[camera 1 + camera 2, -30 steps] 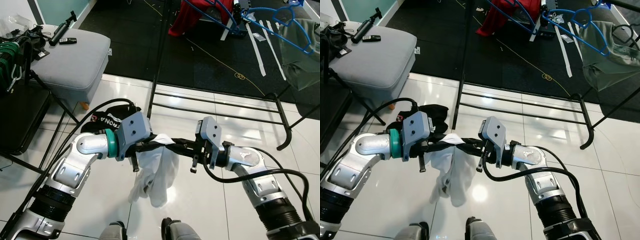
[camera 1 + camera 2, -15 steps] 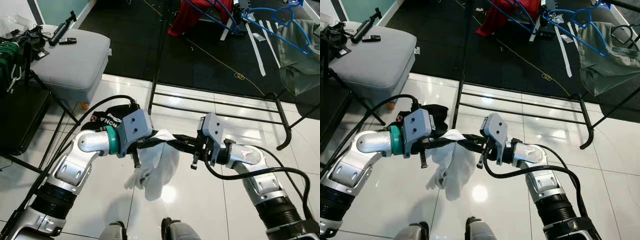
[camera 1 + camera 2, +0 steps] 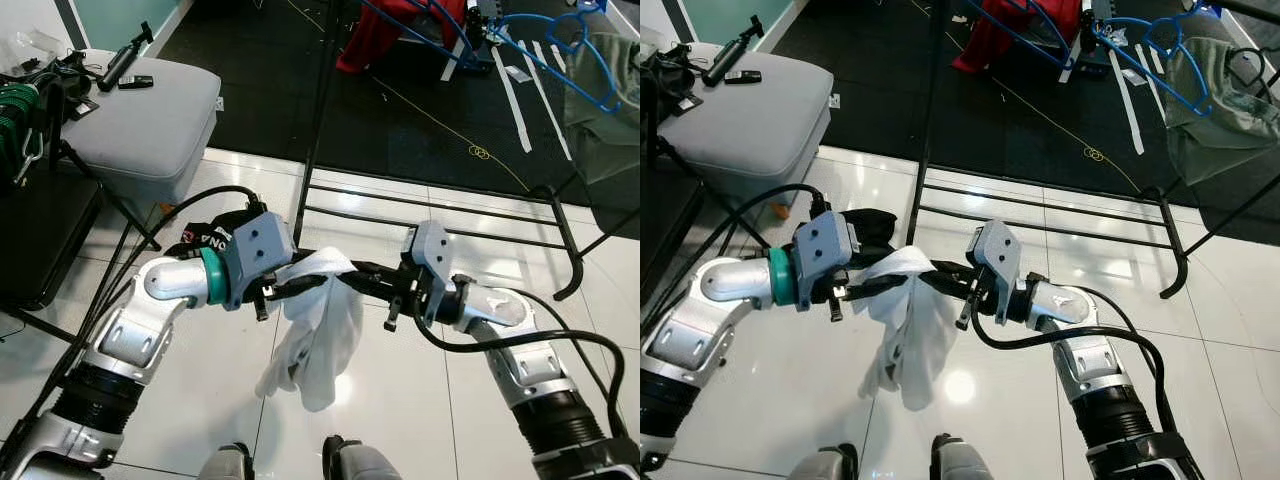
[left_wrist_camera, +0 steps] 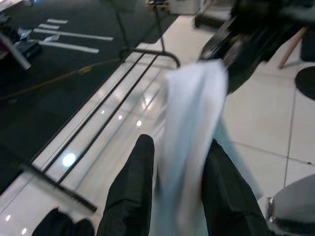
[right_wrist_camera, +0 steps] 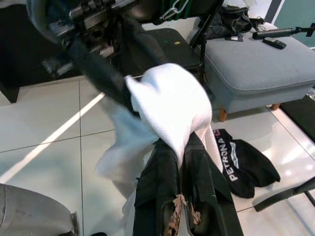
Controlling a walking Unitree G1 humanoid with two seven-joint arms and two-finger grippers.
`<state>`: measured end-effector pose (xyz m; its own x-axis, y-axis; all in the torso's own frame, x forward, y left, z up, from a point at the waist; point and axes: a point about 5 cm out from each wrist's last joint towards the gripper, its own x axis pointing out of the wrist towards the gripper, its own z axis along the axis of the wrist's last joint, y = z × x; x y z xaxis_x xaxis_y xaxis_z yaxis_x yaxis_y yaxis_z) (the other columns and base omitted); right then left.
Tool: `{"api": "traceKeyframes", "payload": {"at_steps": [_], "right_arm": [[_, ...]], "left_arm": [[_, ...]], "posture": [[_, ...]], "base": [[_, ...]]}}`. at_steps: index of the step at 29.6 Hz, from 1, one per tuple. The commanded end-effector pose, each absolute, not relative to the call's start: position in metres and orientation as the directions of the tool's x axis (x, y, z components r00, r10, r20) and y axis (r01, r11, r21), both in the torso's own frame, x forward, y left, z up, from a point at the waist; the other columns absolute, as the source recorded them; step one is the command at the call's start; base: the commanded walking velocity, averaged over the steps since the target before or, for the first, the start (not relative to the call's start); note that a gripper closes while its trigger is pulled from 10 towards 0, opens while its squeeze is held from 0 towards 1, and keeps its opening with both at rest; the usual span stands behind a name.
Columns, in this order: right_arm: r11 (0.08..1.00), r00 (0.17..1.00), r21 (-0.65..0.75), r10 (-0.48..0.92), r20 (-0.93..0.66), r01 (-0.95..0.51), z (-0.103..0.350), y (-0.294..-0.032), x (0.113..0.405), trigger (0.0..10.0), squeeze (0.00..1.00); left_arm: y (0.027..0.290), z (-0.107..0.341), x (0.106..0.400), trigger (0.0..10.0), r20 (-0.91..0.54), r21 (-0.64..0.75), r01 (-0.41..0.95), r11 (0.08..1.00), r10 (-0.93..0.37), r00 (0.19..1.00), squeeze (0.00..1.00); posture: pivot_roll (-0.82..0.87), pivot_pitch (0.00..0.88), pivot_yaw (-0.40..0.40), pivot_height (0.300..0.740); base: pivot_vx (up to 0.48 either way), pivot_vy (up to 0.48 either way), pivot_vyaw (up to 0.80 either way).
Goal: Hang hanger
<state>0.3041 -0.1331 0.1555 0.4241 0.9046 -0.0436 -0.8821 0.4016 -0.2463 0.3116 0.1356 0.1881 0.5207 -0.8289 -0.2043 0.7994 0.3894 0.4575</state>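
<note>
With a white cloth [image 3: 318, 318] stretched between them above the tiled floor [image 3: 400, 400], the left pincer [image 3: 300, 284] is open around it and the right pincer [image 3: 358, 279] clamps it, blue hangers [image 3: 560, 45] far ahead.

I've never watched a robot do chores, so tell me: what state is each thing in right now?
white cloth: draped, hanging between both grippers
left gripper: fingers around the cloth
right gripper: shut on the cloth
black garment: crumpled on the floor
blue hanger: hung on the rack, holding a garment
</note>
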Motion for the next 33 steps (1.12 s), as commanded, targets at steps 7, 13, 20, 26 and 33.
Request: {"api": "traceKeyframes", "payload": {"at_steps": [7, 13, 20, 26, 33], "right_arm": [[0.513, 0.516, -0.247, 0.855, 0.055, -0.822, 0.175, -0.149, 0.318, 0.0, 0.00], [0.507, 0.501, -0.230, 0.861, 0.088, -0.831, 0.180, -0.145, 0.316, 0.0, 0.00], [0.511, 0.499, -0.227, 0.859, 0.114, -0.829, 0.186, -0.145, 0.316, 0.0, 0.00], [0.515, 0.495, -0.221, 0.857, 0.139, -0.828, 0.191, -0.143, 0.318, 0.0, 0.00], [0.512, 0.490, -0.217, 0.859, 0.150, -0.831, 0.193, -0.141, 0.317, 0.0, 0.00]], "left_arm": [[0.174, 0.192, 0.312, 10.0, -0.229, 0.361, 0.780, 0.511, -0.762, 0.606, 0.00], [0.165, 0.189, 0.302, 10.0, -0.049, 0.289, 0.740, 0.608, -0.762, 0.646, 0.00], [0.162, 0.180, 0.295, 10.0, 0.010, 0.271, 0.749, 0.605, -0.780, 0.626, 1.00], [0.156, 0.171, 0.295, 10.0, -0.024, 0.300, 0.742, 0.599, -0.773, 0.634, 0.00], [0.152, 0.161, 0.297, 10.0, -0.018, 0.296, 0.727, 0.620, -0.757, 0.653, 0.00]], "posture": [[-0.01, 0.119, -0.054, 0.740], [-0.02, 0.121, -0.050, 0.740], [-0.02, 0.121, -0.040, 0.740], [-0.02, 0.118, -0.035, 0.740], [-0.02, 0.117, -0.034, 0.740]], "base": [[0.000, 0.000, 0.00], [0.000, 0.000, 0.00], [0.000, 0.000, 0.00], [0.000, 0.000, 0.00], [0.000, 0.000, 0.00]]}}
